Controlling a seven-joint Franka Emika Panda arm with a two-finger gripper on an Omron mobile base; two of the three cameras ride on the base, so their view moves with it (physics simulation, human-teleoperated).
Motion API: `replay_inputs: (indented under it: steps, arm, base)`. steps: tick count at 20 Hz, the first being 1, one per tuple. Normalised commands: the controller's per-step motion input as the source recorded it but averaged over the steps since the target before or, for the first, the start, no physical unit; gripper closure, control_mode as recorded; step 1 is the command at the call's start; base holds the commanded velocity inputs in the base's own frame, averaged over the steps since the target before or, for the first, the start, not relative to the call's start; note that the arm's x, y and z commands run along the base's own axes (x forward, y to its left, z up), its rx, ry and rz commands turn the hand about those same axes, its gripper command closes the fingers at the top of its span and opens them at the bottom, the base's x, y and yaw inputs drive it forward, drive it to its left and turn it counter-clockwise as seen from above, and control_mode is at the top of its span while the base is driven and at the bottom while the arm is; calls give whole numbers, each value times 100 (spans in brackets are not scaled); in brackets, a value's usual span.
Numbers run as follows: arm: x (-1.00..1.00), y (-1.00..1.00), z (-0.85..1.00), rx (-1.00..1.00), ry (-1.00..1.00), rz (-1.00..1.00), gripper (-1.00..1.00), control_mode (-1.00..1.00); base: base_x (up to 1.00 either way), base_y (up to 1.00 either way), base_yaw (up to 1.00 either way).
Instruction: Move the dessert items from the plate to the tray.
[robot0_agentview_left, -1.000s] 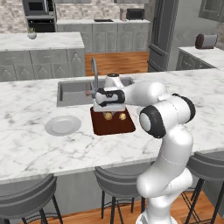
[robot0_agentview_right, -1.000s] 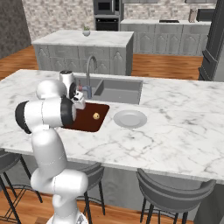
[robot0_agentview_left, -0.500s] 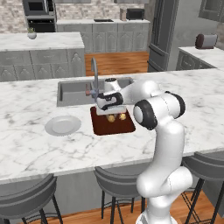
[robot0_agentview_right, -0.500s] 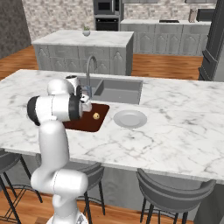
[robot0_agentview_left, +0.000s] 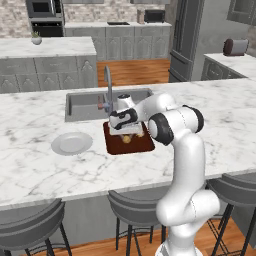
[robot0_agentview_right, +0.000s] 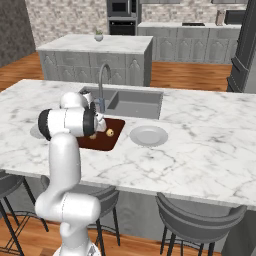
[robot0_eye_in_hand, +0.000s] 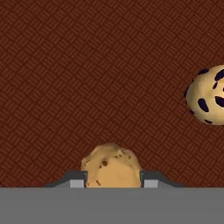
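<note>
While over tray (robot0_eye_in_hand: 87, 65), fingers (robot0_eye_in_hand: 151, 178) pinch cookie (robot0_eye_in_hand: 111, 164).

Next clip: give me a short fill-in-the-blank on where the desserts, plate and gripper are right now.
1. Both dessert items lie on the ____, one between the gripper's fingertips and the other off to the side.
2. The plate on the counter holds ____ dessert items.
3. The tray sits on the counter just in front of the ____.
4. The dessert with dark spots lies ____ the gripper's fingers.

Missing words: tray; no; sink; outside
</note>
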Motion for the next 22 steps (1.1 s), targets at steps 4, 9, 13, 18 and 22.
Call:
replay_inputs:
  steps: [4,9,13,18,22]
  arm:
    - [1,1,-2,0,0,-1,-100,-100]
    - [-3,-2,43,4,0,0,-100,-100]
    - [-43,0,100,2,-12,0,-100,-100]
    - [-98,-13,52,0,-29,4,-100,-100]
    - [-100,-11,0,-1,-63,5,-100,-100]
  base:
    - [0,0,0]
    - [0,0,0]
    - [0,0,0]
    - [0,0,0]
    - [0,0,0]
